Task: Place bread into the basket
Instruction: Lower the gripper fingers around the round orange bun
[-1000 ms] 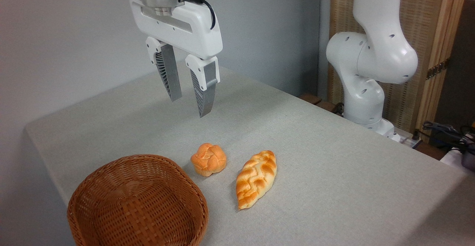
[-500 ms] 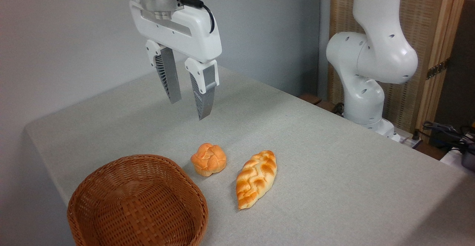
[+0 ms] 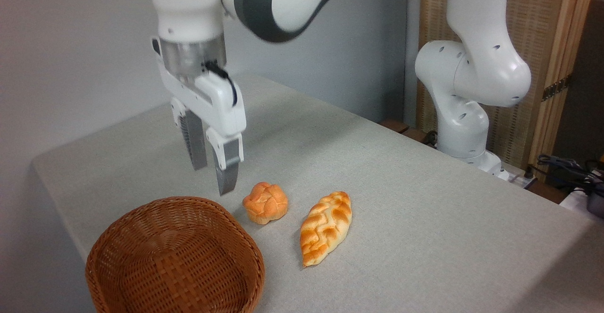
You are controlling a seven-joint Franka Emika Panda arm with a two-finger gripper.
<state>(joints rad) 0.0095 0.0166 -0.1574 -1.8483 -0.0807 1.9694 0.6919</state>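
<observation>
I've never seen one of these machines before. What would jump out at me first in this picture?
Probably the white robot arm, whose gripper hangs open above the grey table, just left of a small round knotted bun. A longer braided loaf lies to the bun's right. At the front left corner sits a round brown wicker basket, with nothing visible inside it.

Basket (image 3: pixel 174 256) and braided loaf (image 3: pixel 326 226) closely flank the bread (image 3: pixel 265 202).

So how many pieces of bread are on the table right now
2: a small round orange knotted bun just right of the brown wicker basket, and a longer golden braided loaf right of the bun. Nothing looks hidden.
</observation>
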